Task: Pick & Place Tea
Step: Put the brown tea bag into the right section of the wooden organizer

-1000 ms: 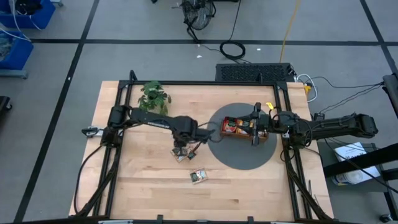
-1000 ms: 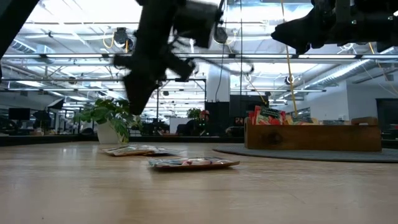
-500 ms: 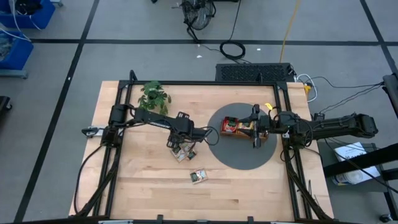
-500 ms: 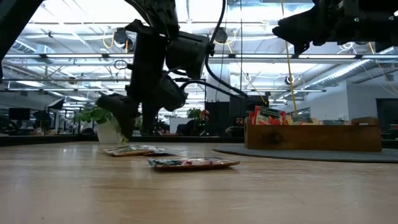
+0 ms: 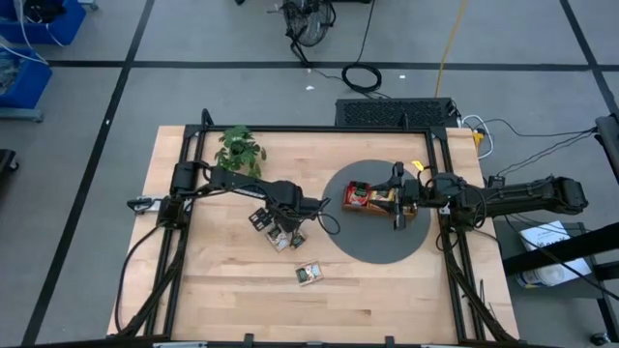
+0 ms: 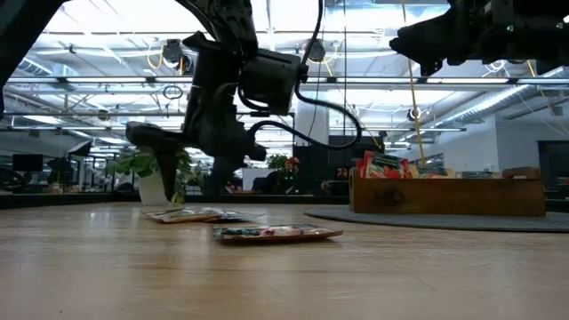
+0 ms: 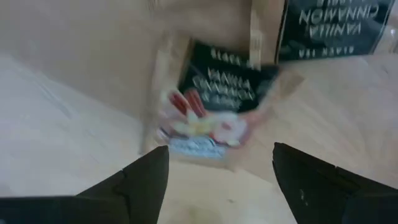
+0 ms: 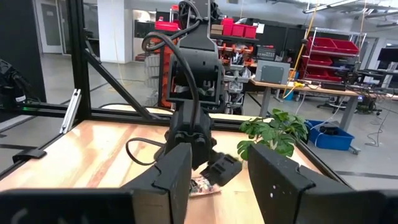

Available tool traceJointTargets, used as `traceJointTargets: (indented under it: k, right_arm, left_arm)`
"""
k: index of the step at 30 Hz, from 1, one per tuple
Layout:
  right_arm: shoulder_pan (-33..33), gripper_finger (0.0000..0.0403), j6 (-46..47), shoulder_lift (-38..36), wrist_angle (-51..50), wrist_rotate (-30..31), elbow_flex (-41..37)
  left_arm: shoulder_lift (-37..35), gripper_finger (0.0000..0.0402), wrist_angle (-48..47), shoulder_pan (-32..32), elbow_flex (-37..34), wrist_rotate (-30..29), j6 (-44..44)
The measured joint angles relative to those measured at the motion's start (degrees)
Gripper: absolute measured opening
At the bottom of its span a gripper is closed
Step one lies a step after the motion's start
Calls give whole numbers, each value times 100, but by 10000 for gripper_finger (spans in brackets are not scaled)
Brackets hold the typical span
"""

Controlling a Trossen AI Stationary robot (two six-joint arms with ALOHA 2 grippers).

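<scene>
Wooden table (image 5: 213,290) has two tea sachets (image 5: 281,239) under the left gripper (image 7: 217,180), fingers spread, holding nothing; another sachet (image 5: 309,275) lies nearby. Right gripper (image 8: 217,174) hovers over the tray (image 5: 411,215), fingers parted and empty

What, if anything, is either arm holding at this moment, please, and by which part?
Nothing. The left tool stands open above a flat paper tea sachet lying on the wooden table. The right tool is open and empty.
</scene>
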Motion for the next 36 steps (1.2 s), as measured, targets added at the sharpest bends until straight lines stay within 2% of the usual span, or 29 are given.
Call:
traceJointTargets:
  k: [3, 8, 13, 17, 23, 30, 36]
  right_arm:
    - [0, 141, -55, 0, 1, 0, 0]
    - [0, 141, -73, 0, 2, 0, 0]
    - [0, 141, -64, 0, 2, 4, 0]
    - [-1, 141, -60, 0, 2, 7, 0]
    - [-1, 141, -61, 0, 1, 13, 0]
    - [0, 141, -63, 0, -1, 15, 0]
    - [-2, 141, -58, 0, 3, 16, 0]
  left_arm:
    - [0, 284, 439, 0, 0, 165, 368]
    - [2, 285, 812, -7, 0, 189, 484]
    - [2, 285, 850, 33, 0, 197, 632]
    - [2, 285, 828, 63, 0, 142, 309]
    - [-2, 285, 775, 70, -127, 390, 392]
    - [-30, 285, 495, 252, -540, -94, 458]
    - [-31, 285, 568, 316, -557, 99, 550]
